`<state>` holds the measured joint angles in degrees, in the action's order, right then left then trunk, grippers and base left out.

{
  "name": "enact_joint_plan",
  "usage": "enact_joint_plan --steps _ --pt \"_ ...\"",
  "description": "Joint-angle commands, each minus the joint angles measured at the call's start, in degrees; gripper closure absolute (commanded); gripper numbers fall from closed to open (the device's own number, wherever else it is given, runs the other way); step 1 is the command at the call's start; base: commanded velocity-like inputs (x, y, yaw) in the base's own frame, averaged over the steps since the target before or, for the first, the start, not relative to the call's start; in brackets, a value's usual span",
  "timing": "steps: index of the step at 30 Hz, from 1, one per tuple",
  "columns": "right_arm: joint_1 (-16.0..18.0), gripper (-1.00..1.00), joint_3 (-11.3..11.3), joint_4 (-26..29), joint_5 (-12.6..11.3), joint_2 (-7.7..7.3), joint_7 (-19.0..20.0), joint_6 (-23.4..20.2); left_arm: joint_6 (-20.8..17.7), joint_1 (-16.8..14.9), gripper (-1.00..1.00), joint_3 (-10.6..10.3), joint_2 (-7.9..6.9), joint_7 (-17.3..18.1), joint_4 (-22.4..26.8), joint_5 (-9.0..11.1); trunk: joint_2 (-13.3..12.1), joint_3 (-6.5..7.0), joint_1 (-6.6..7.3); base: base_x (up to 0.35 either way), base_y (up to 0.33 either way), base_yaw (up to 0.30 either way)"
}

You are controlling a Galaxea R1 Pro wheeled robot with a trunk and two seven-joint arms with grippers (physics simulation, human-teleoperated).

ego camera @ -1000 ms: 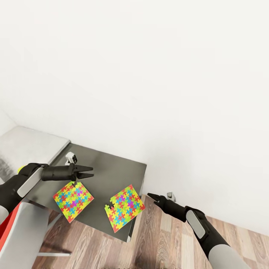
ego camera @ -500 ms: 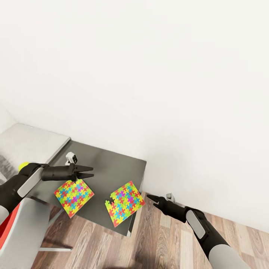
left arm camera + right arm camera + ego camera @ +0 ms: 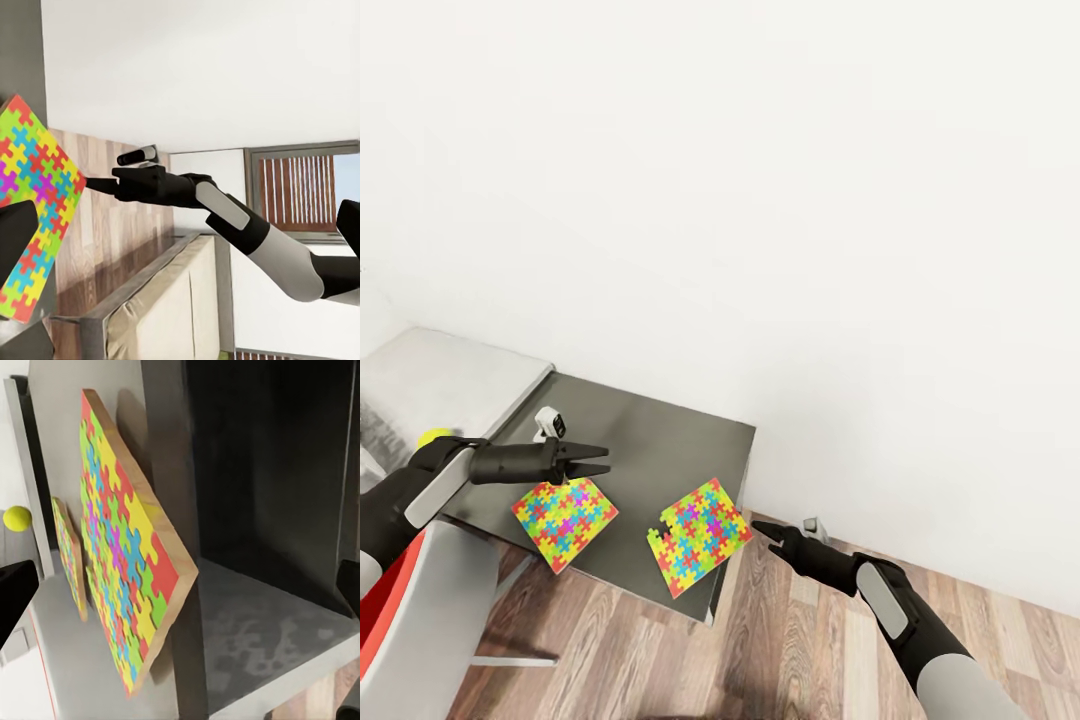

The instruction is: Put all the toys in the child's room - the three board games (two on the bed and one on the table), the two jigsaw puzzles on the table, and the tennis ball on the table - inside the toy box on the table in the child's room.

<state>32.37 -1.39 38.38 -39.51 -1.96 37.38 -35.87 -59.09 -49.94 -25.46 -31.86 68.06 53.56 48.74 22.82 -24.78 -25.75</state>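
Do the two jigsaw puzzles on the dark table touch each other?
Apart. In the head view, bare table top shows between the left puzzle and the right puzzle.

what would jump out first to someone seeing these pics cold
Two bright multicoloured jigsaw puzzle sheets, one nearer the left arm and one overhanging the front corner, lie on the dark grey side unit against a blank white wall. The left end effector hovers open above the first sheet, while the right end effector points at the second. A small yellow-green tennis ball peeks out behind the left arm.
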Motion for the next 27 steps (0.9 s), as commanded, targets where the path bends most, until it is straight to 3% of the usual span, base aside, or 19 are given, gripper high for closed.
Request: enact_joint_plan --steps 1,27 --pt "0.04 -1.00 -0.15 0.03 -0.48 -0.03 -0.11 -0.34 -0.32 -0.08 -1.00 -0.20 -0.07 0.15 -0.03 0.20 0.10 -0.09 -0.03 -0.027 0.037 0.000" --pt "0.01 -1.00 -0.19 0.12 -0.39 0.04 -0.03 -0.18 -0.32 -0.09 -1.00 -0.08 0.11 0.15 -0.03 0.22 0.10 -0.09 -0.03 -0.002 0.014 0.000"
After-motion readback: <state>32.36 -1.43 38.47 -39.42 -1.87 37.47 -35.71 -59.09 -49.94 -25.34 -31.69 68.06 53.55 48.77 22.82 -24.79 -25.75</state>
